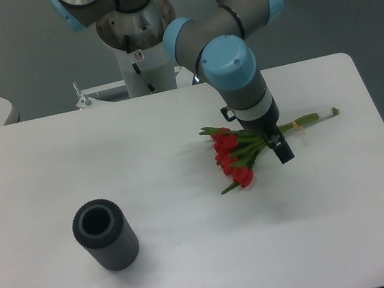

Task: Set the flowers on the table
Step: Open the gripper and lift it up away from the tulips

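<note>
So your gripper (278, 146) is sitting right over the flowers (236, 153), roughly where the leafy part runs into the stems. You can see one dark finger (283, 151) poking down on the near side of the bouquet, and just the tip of the other one showing past the wrist, so the gripper is open and well above the stems, not clamped on them.

The flowers themselves look like they're lying flat on the table (196, 260), with a soft shadow right under the blooms. The red heads are bunched up just to the camera-left of the gripper, and a bit lower in frame, with a couple of green leaves sticking out past them. The thin stems run out the other way, to the camera-right of the gripper and slightly up, and you can spot a bit of light string on them just beside the finger.

Well away from the gripper, down toward the near-left part of the tabletop, there's a dark grey ribbed cylinder (105, 234) with its open end facing up toward the camera. It's nowhere near the bouquet.

The arm's blue-capped joints come in from the top of frame, above the gripper.
</note>
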`<state>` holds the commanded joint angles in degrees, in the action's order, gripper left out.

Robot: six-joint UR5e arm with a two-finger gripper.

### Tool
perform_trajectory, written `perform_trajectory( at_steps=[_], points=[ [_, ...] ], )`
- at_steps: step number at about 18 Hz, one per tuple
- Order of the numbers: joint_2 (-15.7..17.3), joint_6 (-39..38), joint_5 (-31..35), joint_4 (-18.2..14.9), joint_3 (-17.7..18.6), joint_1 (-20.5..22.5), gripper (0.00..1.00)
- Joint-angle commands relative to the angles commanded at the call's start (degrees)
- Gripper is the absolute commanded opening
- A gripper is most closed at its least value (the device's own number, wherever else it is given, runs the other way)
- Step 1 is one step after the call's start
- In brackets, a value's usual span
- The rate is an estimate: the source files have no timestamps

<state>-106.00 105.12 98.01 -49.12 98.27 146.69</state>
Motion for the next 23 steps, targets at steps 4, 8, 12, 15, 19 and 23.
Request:
perform_trajectory(
  at_steps=[4,8,12,15,19,23],
  points=[
    [0.0,-2.2,-4.2,-11.5,-8.5,0.3,1.00],
    [-0.9,-4.1,-8.5,-17.8,-14.3,0.5,1.00],
    [-1.8,-8.1,-11.1,-18.1,-17.1,0.1,1.00],
    [-3.0,-13.5,-13.7,-18.0,-18.6,-0.6,1.00],
    [-4.0,-15.4,-15.4,-17.8,-20.0,-1.6,1.00],
    [-4.1,-15.4,-15.5,-17.6,-20.0,-1.6,1.00]
  ],
)
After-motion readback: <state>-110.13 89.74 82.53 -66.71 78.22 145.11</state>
